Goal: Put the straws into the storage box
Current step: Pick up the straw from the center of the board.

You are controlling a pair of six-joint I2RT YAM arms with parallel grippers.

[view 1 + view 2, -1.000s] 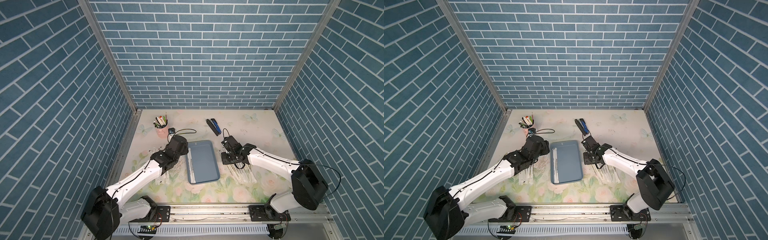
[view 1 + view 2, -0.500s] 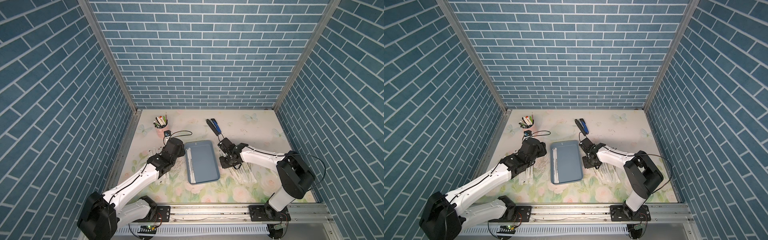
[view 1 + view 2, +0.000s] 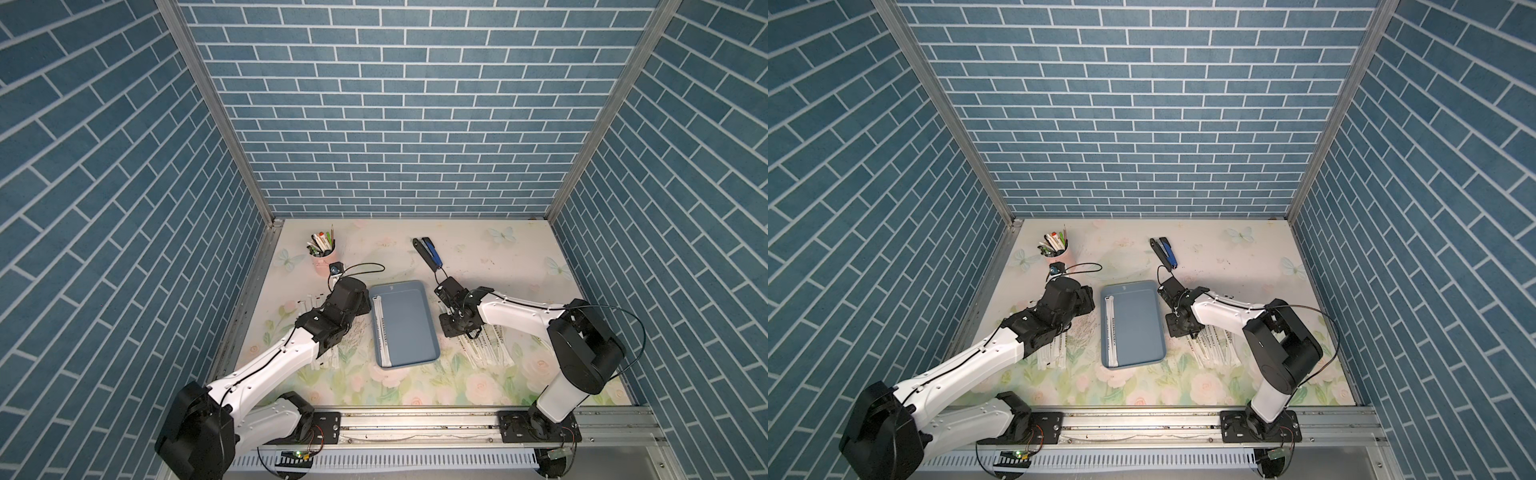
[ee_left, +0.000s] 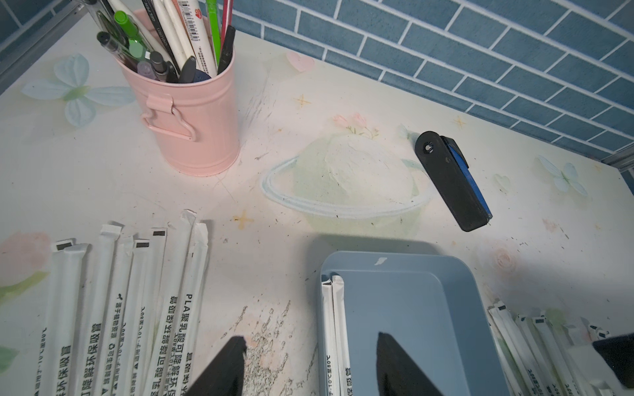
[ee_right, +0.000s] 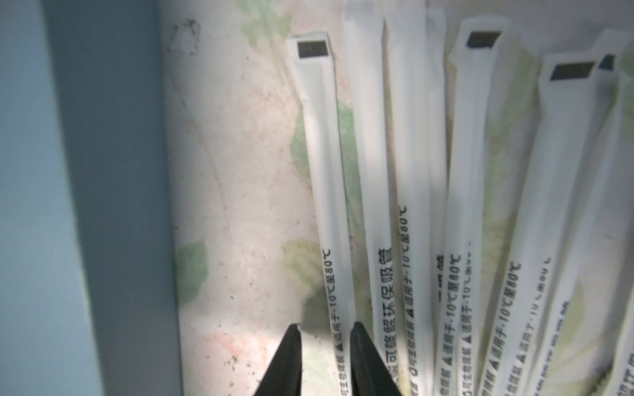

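Observation:
The storage box (image 3: 409,328) is a blue-grey tray in the middle of the table, seen in both top views (image 3: 1138,324). Two straws (image 4: 334,325) lie inside it along its left wall. More straws lie in a left pile (image 4: 137,291) and a right pile (image 3: 486,349). My left gripper (image 4: 308,337) is open and empty, its fingers held well above the tray's left edge. My right gripper (image 5: 326,325) is low over the right pile, next to the tray wall (image 5: 103,171). It is narrowly open, with one straw (image 5: 324,171) running between its fingers, and a gap remains beside the straw.
A pink cup of pens (image 3: 323,259) stands at the back left, just beyond my left wrist. A dark blue-and-black stapler (image 3: 428,253) lies behind the tray. Blue brick walls close in the table on three sides.
My right arm's elbow has swung inward and its gripper has come down at the tray side of the right pile. My left arm has barely moved.

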